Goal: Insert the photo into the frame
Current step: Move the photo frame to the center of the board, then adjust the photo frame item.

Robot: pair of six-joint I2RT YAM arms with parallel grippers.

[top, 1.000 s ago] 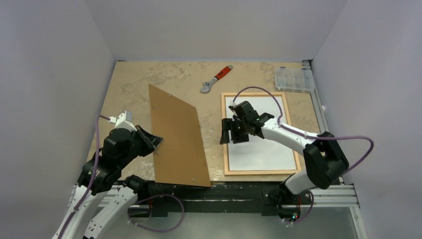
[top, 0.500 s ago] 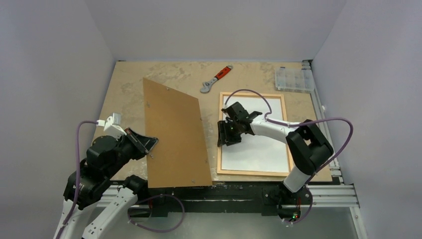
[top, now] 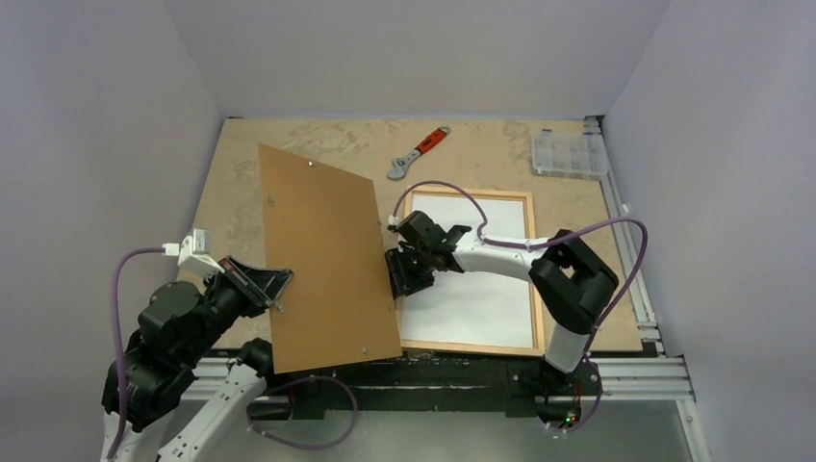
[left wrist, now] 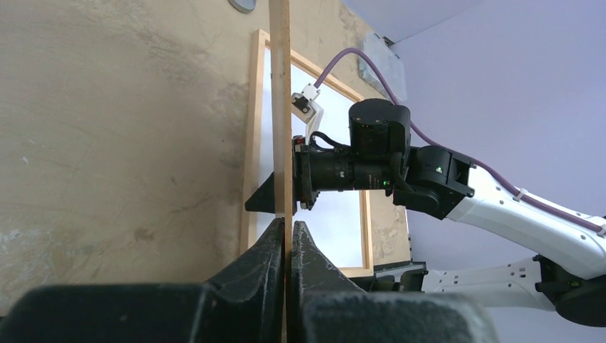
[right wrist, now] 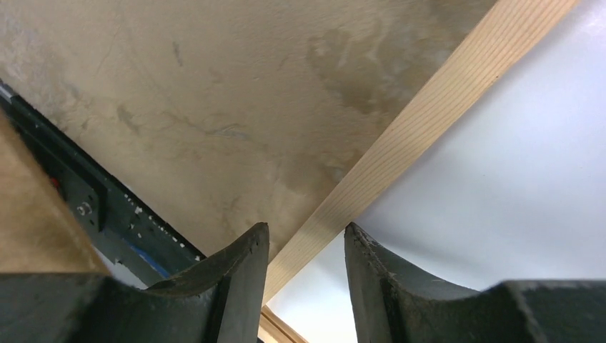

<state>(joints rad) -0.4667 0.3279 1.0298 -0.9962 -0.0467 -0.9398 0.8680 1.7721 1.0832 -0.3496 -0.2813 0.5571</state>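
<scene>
The frame (top: 532, 274), thin light wood, lies flat on the table right of centre. Inside it lies the photo (top: 481, 289), showing only a plain white side. My right gripper (top: 399, 274) is at the frame's left rim. Its fingers straddle the wood strip (right wrist: 429, 100) in the right wrist view, not yet shut on it, with the white photo (right wrist: 500, 179) beside them. My left gripper (top: 274, 289) is shut on the near-left edge of a brown backing board (top: 322, 260), held tilted off the table. The board's thin edge (left wrist: 280, 107) runs up from between the left gripper's (left wrist: 287, 225) jaws.
An orange-handled wrench (top: 418, 152) lies at the back middle of the table. A clear plastic box (top: 568, 154) sits at the back right corner. Grey walls close in the left, back and right sides. The board's right edge hangs close to the right gripper.
The frame with the photo has slid left together with my right gripper, whose jaws have narrowed. My left arm has drawn back to the left, swinging the board's far end leftward.
</scene>
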